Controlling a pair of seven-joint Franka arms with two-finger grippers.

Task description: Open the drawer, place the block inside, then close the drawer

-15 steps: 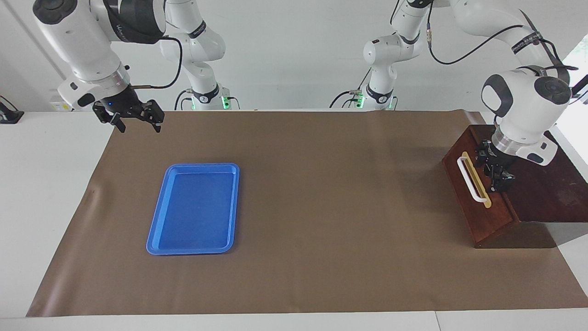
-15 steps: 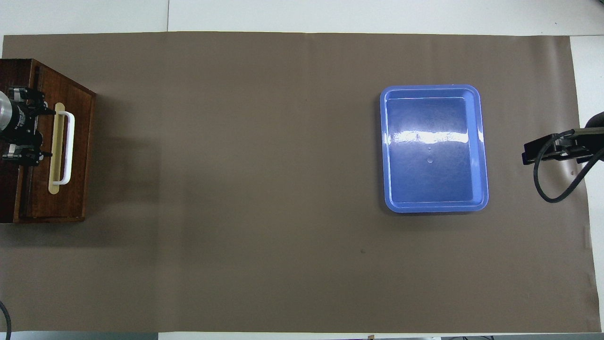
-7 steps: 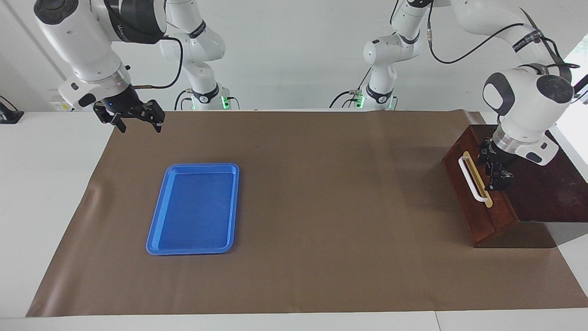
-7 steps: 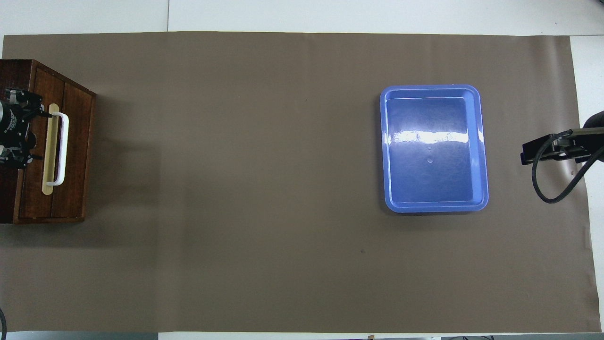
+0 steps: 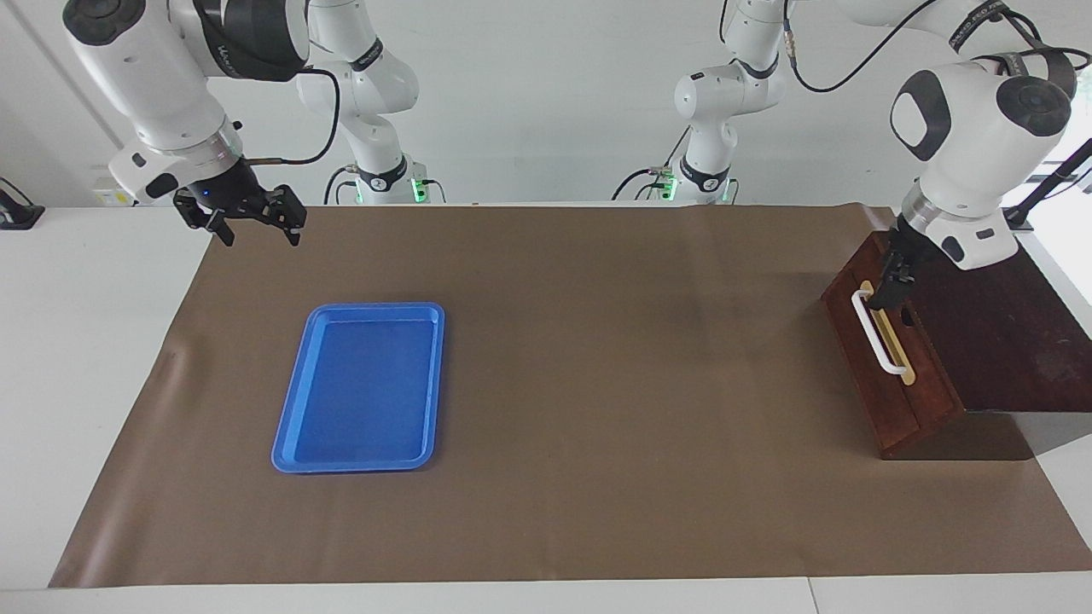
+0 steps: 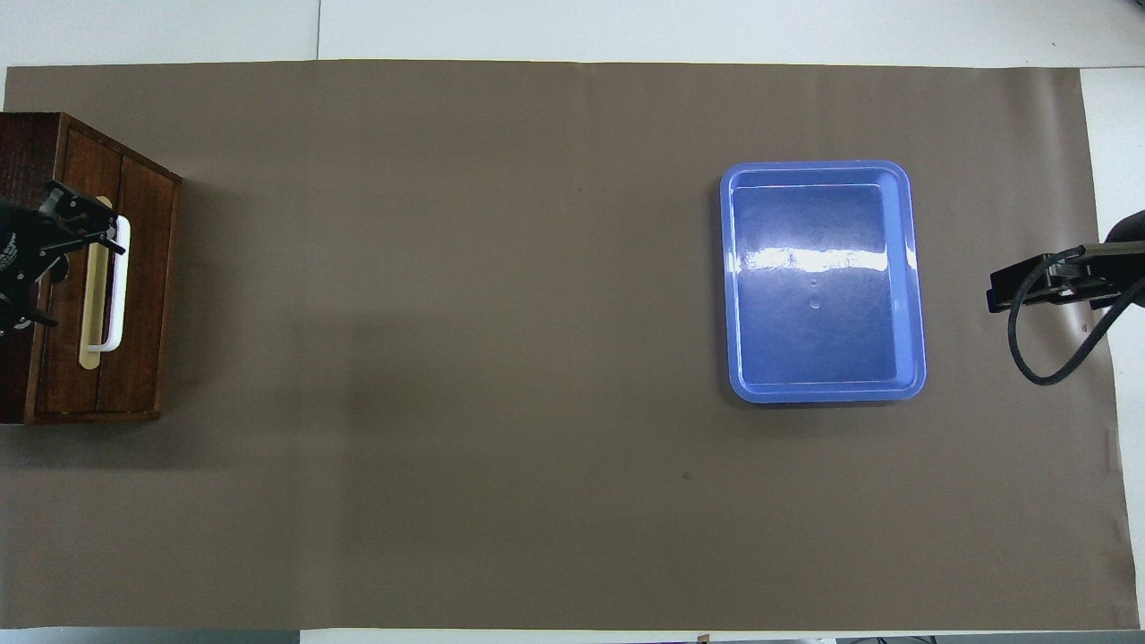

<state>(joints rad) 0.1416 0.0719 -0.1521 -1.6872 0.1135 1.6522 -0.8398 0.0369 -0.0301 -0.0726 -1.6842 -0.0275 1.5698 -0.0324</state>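
Observation:
The drawer (image 5: 887, 384) sits shut in its dark wooden box (image 5: 998, 341) at the left arm's end of the table. Its white bar handle (image 5: 879, 337) lies on a tan strip, and it also shows in the overhead view (image 6: 118, 286). My left gripper (image 5: 887, 290) is open and empty, raised with one finger over the end of the handle farther from the robots; the overhead view (image 6: 54, 268) shows it over the box top beside the handle. My right gripper (image 5: 256, 226) is open and empty, waiting above the mat's edge at the right arm's end. The yellow block is out of view.
An empty blue tray (image 5: 358, 388) lies on the brown mat (image 5: 597, 384) toward the right arm's end, also in the overhead view (image 6: 823, 282). The right arm's cable (image 6: 1047, 340) hangs near the mat's edge.
The drawer front slid back into the box until flush. My left gripper rose off the drawer top and moved toward the robots' end of the handle. The right arm stayed still.

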